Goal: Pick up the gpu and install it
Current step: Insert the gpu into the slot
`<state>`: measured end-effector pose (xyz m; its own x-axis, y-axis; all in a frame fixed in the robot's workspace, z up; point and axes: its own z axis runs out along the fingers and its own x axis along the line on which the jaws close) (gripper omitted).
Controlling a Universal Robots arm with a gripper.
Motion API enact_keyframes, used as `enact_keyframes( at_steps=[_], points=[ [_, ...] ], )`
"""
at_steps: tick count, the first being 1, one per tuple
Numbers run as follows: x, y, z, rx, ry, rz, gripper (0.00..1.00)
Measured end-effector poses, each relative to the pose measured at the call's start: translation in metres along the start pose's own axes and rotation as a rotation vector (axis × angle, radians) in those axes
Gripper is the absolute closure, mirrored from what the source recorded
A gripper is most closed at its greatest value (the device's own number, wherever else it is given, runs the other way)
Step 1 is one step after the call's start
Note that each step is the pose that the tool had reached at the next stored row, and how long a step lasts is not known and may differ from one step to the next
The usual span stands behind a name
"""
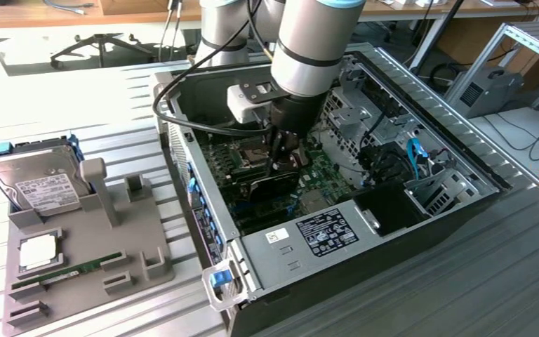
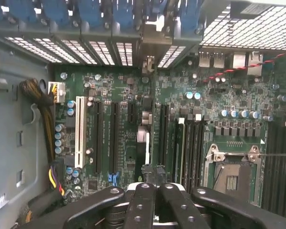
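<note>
Exterior view: arm reaches steeply down into the open computer case (image 1: pixel 344 232), claw (image 1: pixel 286 156) pinched shut on the upright gpu (image 1: pixel 271 188) over the motherboard (image 1: pixel 330 175). Hard drive (image 1: pixel 40 186) sits in a grey holder (image 1: pixel 92 260) on the surface at 9 o'clock.

Wrist view: claw (image 2: pixel 152 183) fingers together, gripping the gpu (image 2: pixel 144 143) edge-on among black slots (image 2: pixel 107 138).
</note>
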<state>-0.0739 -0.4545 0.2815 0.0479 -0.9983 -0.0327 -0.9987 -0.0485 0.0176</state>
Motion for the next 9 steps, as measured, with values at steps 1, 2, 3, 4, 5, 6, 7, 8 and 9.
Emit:
enact_keyframes(
  at_steps=[1,2,3,4,5,6,7,8,9],
  points=[
    [-0.0001,-0.0001,0.0000,0.0000,0.0000,0.000,0.89],
    [-0.0001,-0.0001,0.0000,0.0000,0.0000,0.000,0.89],
    [-0.0001,-0.0001,0.0000,0.0000,0.0000,0.000,0.89],
    [-0.0001,-0.0001,0.0000,0.0000,0.0000,0.000,0.89],
    [-0.0001,-0.0001,0.0000,0.0000,0.0000,0.000,0.89],
    [-0.0001,-0.0001,0.0000,0.0000,0.0000,0.000,0.89],
    [-0.0001,-0.0001,0.0000,0.0000,0.0000,0.000,0.89],
    [-0.0001,-0.0001,0.0000,0.0000,0.0000,0.000,0.89],
    [-0.0001,-0.0001,0.0000,0.0000,0.0000,0.000,0.89]
  ],
)
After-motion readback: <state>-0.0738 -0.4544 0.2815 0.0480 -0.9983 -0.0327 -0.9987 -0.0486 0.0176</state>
